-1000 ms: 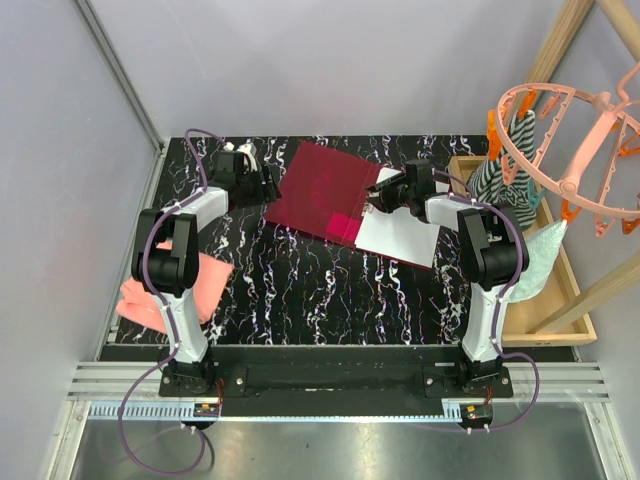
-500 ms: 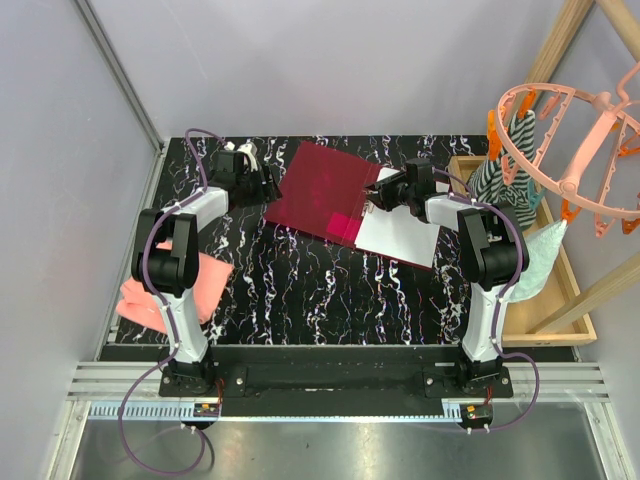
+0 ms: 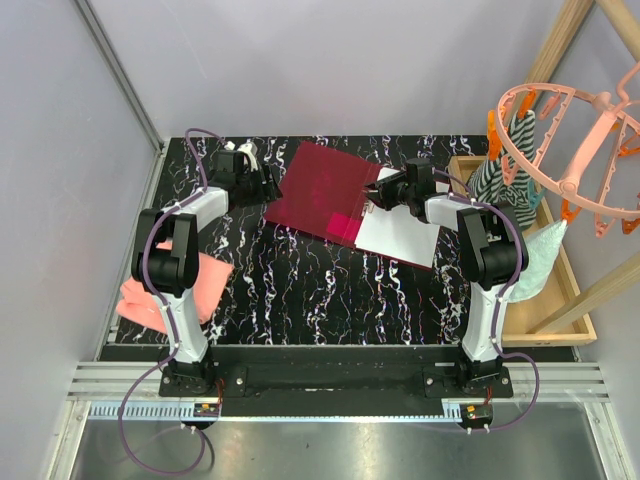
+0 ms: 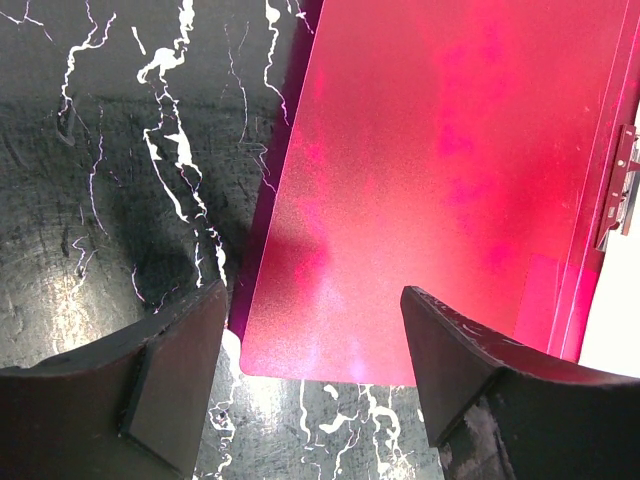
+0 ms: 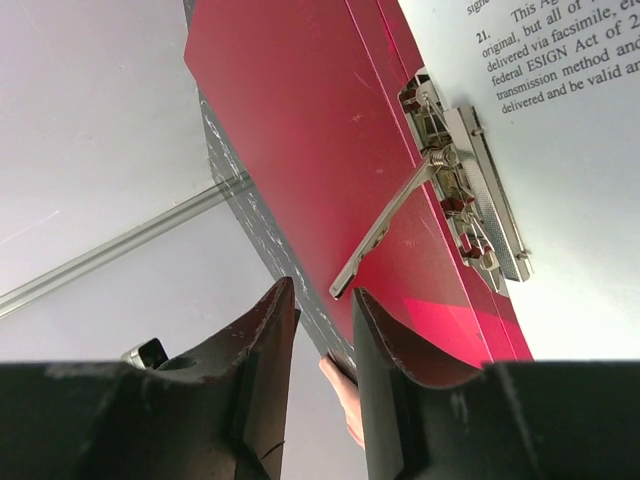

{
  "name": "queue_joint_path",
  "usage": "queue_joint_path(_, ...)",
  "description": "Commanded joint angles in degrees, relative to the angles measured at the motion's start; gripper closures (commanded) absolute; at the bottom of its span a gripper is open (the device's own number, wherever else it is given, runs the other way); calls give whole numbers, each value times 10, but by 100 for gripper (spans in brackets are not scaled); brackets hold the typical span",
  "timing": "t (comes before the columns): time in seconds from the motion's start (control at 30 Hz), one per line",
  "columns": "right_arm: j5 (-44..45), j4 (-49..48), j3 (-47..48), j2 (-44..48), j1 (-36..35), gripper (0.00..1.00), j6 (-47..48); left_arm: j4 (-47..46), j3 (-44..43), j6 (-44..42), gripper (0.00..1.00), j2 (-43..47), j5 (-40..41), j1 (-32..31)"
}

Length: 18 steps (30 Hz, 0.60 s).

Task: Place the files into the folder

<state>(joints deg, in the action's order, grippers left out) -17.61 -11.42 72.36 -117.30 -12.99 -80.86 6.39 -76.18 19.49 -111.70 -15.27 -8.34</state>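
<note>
Where the folder lies: the folder (image 3: 322, 185) (image 4: 440, 170) (image 5: 290, 120) is open flat at the far middle of the table (image 3: 300, 290), with its crimson cover spread out to the left.
Files: the white printed sheets (image 3: 400, 235) (image 5: 560, 150) lie on the folder's right half, reaching nearer and further right than the cover.
Clip: the metal clip (image 5: 470, 195) (image 4: 620, 185) runs along the sheets' left edge by the spine, and its lever (image 5: 385, 225) stands tilted up over the cover.
Left gripper: the left gripper (image 3: 268, 187) (image 4: 315, 300) is at the cover's left edge with its fingers wide apart. It holds nothing, and a corner of the cover shows between them.
Right gripper: the right gripper (image 3: 378, 197) (image 5: 322, 295) is over the spine, with only a narrow gap between its fingers. The lever's free end sits right at the tips, and I cannot tell whether it touches them.
Pink cloth: the pink cloth (image 3: 170, 285) lies at the near left, well apart from the folder.
</note>
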Motion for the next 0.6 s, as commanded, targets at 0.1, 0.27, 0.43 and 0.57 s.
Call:
queue_joint_path(0.1, -1, -32, -3, -14, 2, 61, -15, -28, -12, -6, 27, 19, -13, 0)
queue_joint_path(0.27, -2, -39, -8, -19, 2, 61, -19, -31, -10, -7, 27, 21, -12, -1)
queue_joint_path(0.43, -2, -42, -10, -19, 2, 68, -18, -31, -8, -8, 27, 25, -11, -1)
queue_joint_path(0.57, -3, -45, -14, -17, 3, 81, -16, -22, -6, -21, 29, 39, 17, -8)
